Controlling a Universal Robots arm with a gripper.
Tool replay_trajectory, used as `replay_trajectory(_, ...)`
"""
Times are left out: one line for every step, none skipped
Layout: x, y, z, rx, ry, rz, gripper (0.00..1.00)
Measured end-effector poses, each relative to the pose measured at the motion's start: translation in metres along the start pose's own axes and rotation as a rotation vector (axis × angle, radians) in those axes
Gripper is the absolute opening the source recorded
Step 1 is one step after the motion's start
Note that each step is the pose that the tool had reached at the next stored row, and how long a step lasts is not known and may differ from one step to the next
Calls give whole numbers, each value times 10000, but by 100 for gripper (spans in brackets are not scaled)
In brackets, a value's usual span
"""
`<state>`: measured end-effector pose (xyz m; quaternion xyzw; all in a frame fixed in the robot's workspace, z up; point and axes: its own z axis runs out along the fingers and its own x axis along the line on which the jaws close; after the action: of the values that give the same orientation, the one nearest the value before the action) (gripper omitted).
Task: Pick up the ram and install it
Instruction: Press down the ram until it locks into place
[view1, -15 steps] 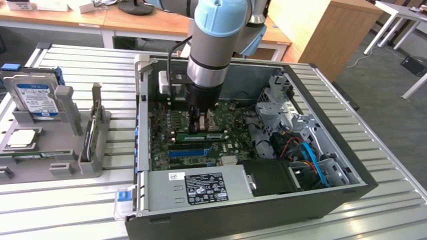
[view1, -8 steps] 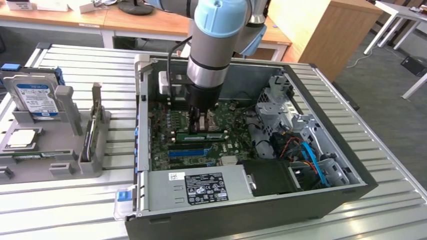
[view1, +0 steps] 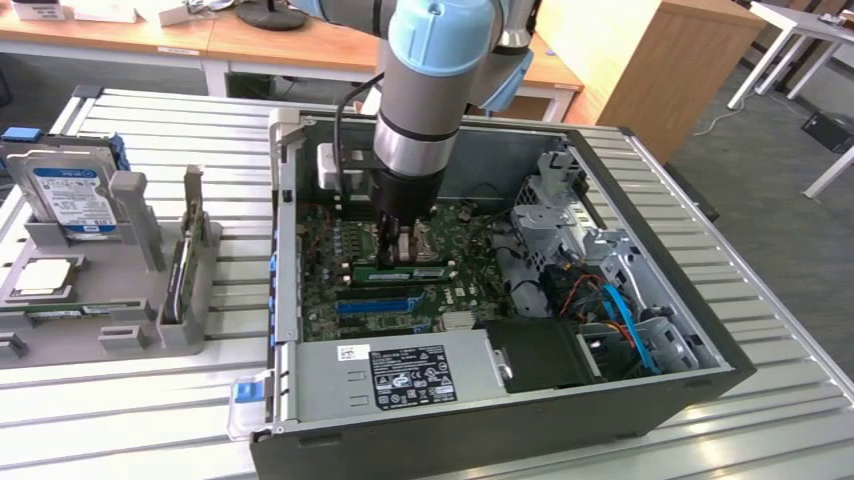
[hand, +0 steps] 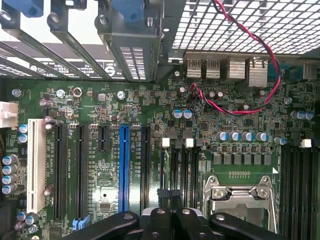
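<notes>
Reaching down into the open black desktop computer case (view1: 534, 430), the pale-blue and silver robot arm holds its black hand (view1: 398, 250) just over the green motherboard (view1: 327, 300). The ram, a long, narrow green circuit-board stick (view1: 400, 270), lies directly under the fingertips. It stands on edge along one of the memory slots, beside the silver processor socket.

In the wrist view the hand (hand: 170, 216) has its fingers drawn together, their tips above the row of black memory slots (hand: 176, 165). These slots sit between the blue expansion slot (hand: 124, 170) and the metal socket frame (hand: 240, 197). The hand is closed. Whether it pinches the top edge of the stick or only bears on it cannot be told.

Judging by this, the pick-up is done and the install step is in hand, with the stick at its slot and perhaps not fully seated. Finishing calls for straight downward pressure with the stick kept upright. It should be even along its length, so that both ends sink together and the end clips can catch. A tilt would risk jamming one end.

Well apart, at the exterior view's left, a grey plastic holder (view1: 134, 300) stands on the slatted metal worktop (view1: 134, 400). It carries a blue-labelled silver hard drive (view1: 67, 195) and a square silver processor chip (view1: 47, 275).
</notes>
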<state>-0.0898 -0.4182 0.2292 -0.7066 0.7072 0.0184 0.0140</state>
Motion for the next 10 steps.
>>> replay_trajectory(0,0,5,2,-4,0,11)
replay_trajectory(0,-1,9,3,-5,0,11)
replay_trajectory(0,0,13,2,-2,0,11)
replay_trajectory(1,0,17,0,0,0,11)
replay_trajectory(1,0,20,0,1,0,11)
replay_trajectory(1,0,20,0,1,0,11)
replay_trajectory(1,0,20,0,2,0,11)
replay_trajectory(1,0,20,0,1,0,11)
replay_trajectory(1,0,20,0,1,1,11)
replay_trajectory(1,0,23,1,-1,0,11)
